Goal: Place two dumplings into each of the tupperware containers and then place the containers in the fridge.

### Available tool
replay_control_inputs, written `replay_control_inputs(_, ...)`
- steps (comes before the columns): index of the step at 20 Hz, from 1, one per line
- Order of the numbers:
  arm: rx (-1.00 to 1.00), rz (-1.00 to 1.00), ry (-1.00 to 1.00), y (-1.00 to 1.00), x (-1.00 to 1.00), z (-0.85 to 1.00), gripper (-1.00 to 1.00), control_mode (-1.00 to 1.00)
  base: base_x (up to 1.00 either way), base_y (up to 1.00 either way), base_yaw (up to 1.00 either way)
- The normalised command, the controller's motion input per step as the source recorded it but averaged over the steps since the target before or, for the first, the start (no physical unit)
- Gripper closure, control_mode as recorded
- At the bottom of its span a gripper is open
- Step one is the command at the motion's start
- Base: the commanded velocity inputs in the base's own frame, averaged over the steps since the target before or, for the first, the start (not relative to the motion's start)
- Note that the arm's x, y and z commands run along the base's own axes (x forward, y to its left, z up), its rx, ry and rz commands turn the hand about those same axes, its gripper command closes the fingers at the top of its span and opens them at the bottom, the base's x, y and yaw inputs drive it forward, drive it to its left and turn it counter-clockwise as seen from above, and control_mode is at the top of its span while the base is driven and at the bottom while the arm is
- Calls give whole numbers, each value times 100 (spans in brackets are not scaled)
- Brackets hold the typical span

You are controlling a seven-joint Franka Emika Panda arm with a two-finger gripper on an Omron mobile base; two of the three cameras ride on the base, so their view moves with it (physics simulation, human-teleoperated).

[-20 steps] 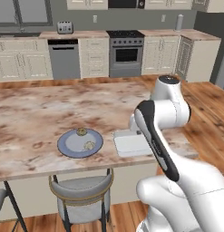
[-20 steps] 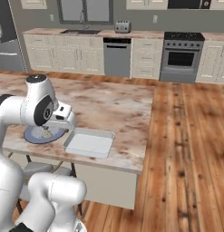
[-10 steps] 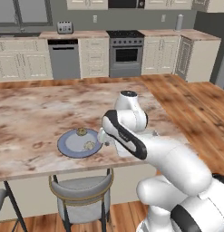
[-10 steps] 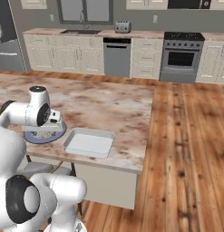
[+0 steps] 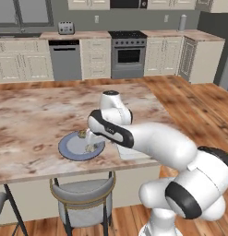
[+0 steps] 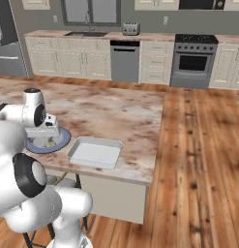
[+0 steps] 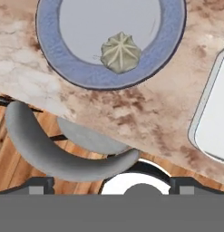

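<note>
The gripper (image 5: pixel 90 138) hangs over the plate (image 5: pixel 69 148) with its jaws spread wide, holding nothing. Two dumplings lie on the plate near the counter's (image 5: pixel 32 115) front edge, round, with no clear long axis. The tupperware container (image 6: pixel 95 152) lies just beside the plate, long side along that edge.
</note>
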Motion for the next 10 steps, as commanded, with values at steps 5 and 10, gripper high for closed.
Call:
replay_control_inputs(5, -11, 0, 0, 33, 42, -48, -100, -100, 0, 0, 0)
replay_control_inputs(10, 0, -3, 2, 13, 61, -27, -100, -100, 0, 0, 0)
